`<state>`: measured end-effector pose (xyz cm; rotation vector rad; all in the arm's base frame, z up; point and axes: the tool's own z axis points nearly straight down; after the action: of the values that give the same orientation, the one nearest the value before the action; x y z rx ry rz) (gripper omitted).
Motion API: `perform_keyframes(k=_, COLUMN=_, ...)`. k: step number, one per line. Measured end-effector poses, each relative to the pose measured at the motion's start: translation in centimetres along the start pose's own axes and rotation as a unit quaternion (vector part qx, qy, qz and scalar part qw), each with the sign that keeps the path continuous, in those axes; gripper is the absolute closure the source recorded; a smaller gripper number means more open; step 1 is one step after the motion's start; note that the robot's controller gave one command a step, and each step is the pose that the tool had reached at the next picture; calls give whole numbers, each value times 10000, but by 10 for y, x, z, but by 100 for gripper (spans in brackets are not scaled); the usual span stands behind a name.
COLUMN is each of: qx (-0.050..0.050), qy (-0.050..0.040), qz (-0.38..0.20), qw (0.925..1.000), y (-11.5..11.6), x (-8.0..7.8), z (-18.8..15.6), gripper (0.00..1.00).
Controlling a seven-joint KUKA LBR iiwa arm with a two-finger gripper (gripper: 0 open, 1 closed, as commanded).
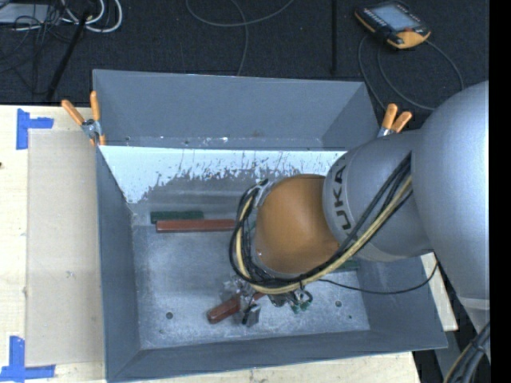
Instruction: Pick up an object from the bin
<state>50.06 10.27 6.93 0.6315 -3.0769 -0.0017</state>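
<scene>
Grey bin [223, 106] with steep sloped walls. The left half of the floor is partly bare, so that is the widest open room. The arm [447, 182] comes in over the right rim and covers most of the right half. Its orange cover [295, 226] sits over mid-floor, with black and yellow cables [239, 242] looped round it.

The jaws are down at front centre, below the cover, well inside the walls and a little back from the front slope. Only a dark tip shows there among the cables, so I cannot tell whether they are spread or pressed together.

Nearest thing is a small brown block [223, 312], tilted, on the floor at front centre just left of that tip. It is touching or a hair apart, hard to make out, and I cannot see that it is gripped. There is clear floor to its left and a narrow strip between it and the front wall.

A long red-brown stick [196, 225] and a dark green stick [177, 214] lie side by side at the foot of the rear slope, left of the cover and well apart from the block. The red-brown one's right end meets the cables.

A small green bit [299, 302] is just right of the tip, half under cables and too small to name.

Letters "UKA" read on the grey link beside the cover — the start is cut off by the curve.

Pale worktop [56, 246] lies left of the bin.
</scene>
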Motion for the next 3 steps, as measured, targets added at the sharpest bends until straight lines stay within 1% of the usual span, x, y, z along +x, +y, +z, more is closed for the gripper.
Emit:
perform_keyframes(k=1, qx=0, qy=1, qz=3, qw=10000, y=0, x=0, z=0, gripper=100)
perform_keyframes(k=2, qx=2, qy=2, qz=113, qw=9999, y=4, x=21, z=-123, gripper=100)
perform_keyframes(k=3, qx=2, qy=2, qz=120, qw=9999, y=4, x=21, z=-123, gripper=100)
